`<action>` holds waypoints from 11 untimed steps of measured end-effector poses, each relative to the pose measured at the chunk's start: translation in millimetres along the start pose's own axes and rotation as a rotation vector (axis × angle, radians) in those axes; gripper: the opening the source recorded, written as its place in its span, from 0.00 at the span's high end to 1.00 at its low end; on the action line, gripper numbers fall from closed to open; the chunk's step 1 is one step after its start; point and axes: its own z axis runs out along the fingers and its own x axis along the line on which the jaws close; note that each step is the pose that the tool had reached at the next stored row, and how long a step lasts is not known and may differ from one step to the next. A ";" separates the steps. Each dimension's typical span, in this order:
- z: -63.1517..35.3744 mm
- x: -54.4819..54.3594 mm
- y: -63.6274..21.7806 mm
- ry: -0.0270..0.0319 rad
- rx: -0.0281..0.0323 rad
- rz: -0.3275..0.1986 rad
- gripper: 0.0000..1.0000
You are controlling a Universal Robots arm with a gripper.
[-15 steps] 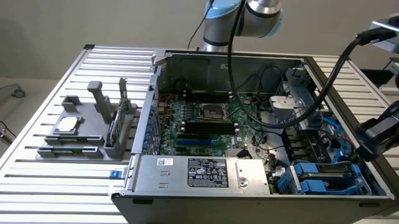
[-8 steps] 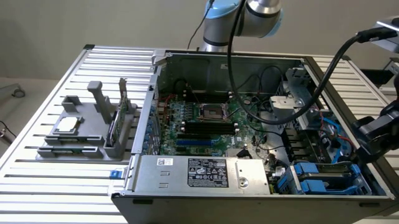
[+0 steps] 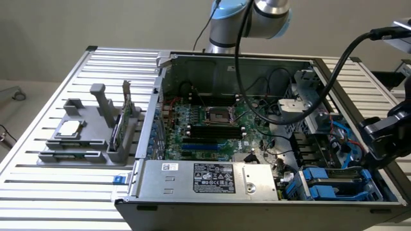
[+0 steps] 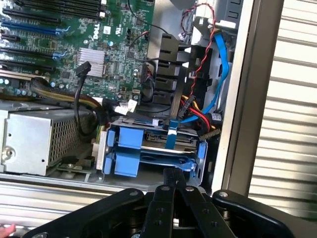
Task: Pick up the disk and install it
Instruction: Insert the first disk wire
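The disk [image 3: 334, 182] lies flat in the drive bay at the front corner of the open computer case, on the exterior view's right. Its bright blue carrier [image 4: 126, 148] frames a silver-grey body. A blue strap and red and blue cables cross just behind it. My gripper [image 4: 171, 177] hovers above the case's edge, just outside the bay and apart from the disk. Its black fingers [image 4: 164, 198] are pressed together with nothing between them. In the exterior view the gripper [image 3: 384, 139] hangs over the case's right wall, above the bay.
The silver power supply [image 3: 205, 178] sits beside the bay, and the green motherboard [image 3: 212, 120] lies behind it. Loose black cables cross the case. A grey fixture [image 3: 83, 144] on the slatted table holds a square processor chip [image 3: 69, 129] and a green card [image 3: 126, 113].
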 end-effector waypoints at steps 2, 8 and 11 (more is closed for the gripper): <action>0.2 0.1 0.0 0.0156 -0.0011 0.019 0.89; 0.1 0.8 0.2 0.0447 -0.0106 0.067 0.89; 0.1 0.7 0.1 0.0439 -0.0092 0.117 0.89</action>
